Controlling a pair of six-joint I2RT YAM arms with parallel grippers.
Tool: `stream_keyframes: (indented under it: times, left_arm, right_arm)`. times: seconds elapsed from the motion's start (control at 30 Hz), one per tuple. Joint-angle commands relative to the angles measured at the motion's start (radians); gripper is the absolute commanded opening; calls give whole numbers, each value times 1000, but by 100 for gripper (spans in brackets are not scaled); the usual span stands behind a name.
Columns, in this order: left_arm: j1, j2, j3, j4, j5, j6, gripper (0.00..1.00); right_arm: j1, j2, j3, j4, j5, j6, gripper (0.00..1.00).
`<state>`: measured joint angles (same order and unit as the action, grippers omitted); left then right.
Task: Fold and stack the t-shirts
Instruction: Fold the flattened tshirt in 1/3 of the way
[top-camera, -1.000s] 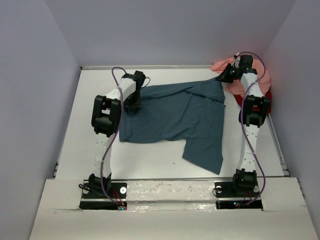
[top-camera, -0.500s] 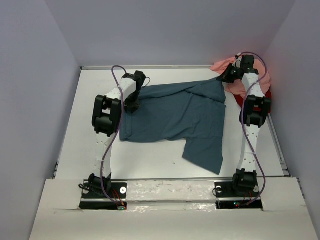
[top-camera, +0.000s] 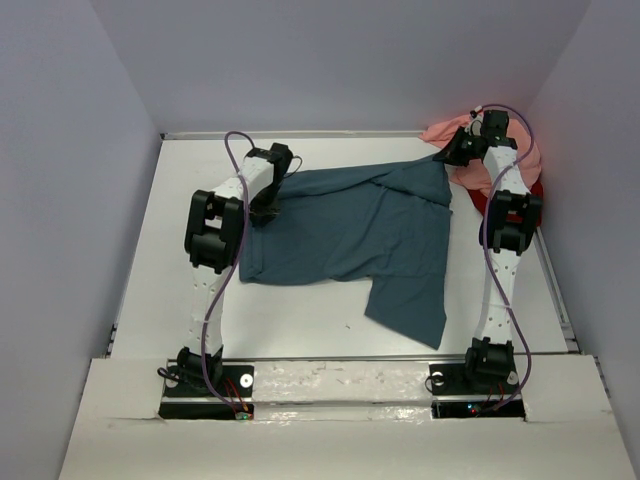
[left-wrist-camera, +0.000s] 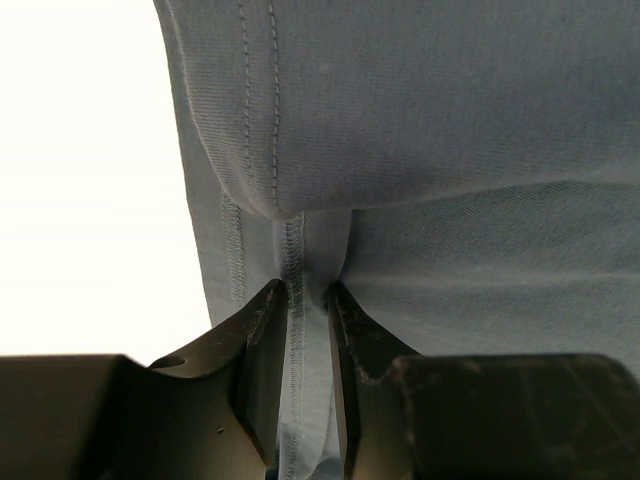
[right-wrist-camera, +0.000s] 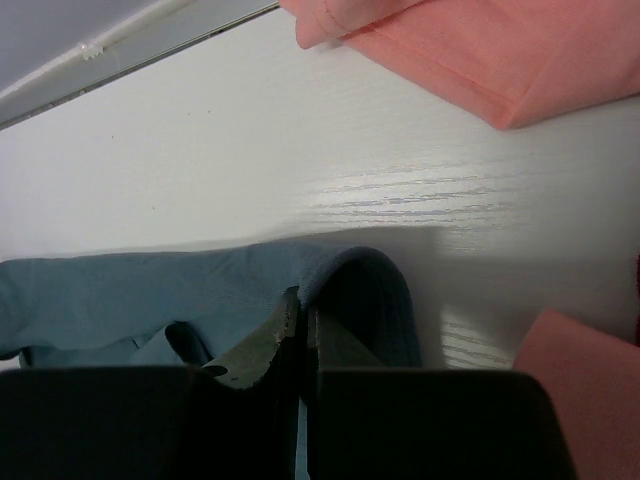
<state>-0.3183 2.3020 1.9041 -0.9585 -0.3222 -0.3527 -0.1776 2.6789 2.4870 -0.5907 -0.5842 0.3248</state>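
Observation:
The dark teal-blue t-shirt (top-camera: 350, 235) lies spread across the middle of the table, one part hanging toward the near edge. My left gripper (top-camera: 267, 205) is at its left edge, shut on a stitched seam of the teal cloth (left-wrist-camera: 308, 295). My right gripper (top-camera: 448, 155) is at the shirt's far right corner, shut on a raised fold of its edge (right-wrist-camera: 303, 310). The salmon pink t-shirt (top-camera: 440, 132) lies bunched at the far right corner and shows in the right wrist view (right-wrist-camera: 460, 45). The red t-shirt (top-camera: 535, 192) peeks out beside the right arm.
White walls close in the table on the left, far and right sides. A rail (top-camera: 300, 133) runs along the far edge. Both arm bases (top-camera: 210, 375) stand at the near edge. Bare white tabletop (top-camera: 190, 230) lies left of the teal shirt.
My left gripper has shifted slightly toward the far side and closed on the shirt's left edge. The right gripper has barely moved. The shirt's shape is nearly the same.

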Motion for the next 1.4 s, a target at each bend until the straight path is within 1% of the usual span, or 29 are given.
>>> stream_keyframes:
  times: [0.0, 0.53, 0.77, 1.0, 1.03, 1.13, 1.17, 1.3, 1.37]
  left_arm:
    - [24, -16, -19, -32, -46, 6, 33]
    - [143, -29, 6, -49, -67, 29, 34]
    - [199, -44, 42, -56, -87, 34, 34]
    - [229, -65, 75, -62, -117, 26, 35]
    - [231, -73, 73, -57, -114, 26, 35]
    - [229, -133, 58, -13, -28, 34, 35]
    - [229, -162, 53, -6, 23, 32, 35]
    - [194, -205, 43, -45, 63, 9, 35]
    - [162, -240, 1, -49, 77, -3, 36]
  right_arm:
    - [-11, -53, 1, 43, -12, -15, 0]
    - [-20, -56, -2, 42, -14, -16, 0]
    - [-20, -59, -7, 42, -17, -15, 0]
    - [-20, -62, -7, 40, -16, -15, 0]
    - [-20, -60, -8, 40, -19, -15, 0]
    - [-20, -63, -11, 40, -19, -16, 0]
    - [-20, -63, -13, 40, -19, -16, 0]
    - [-20, -67, -14, 40, -19, -18, 0]
    - [-20, -67, -14, 40, -19, -15, 0]
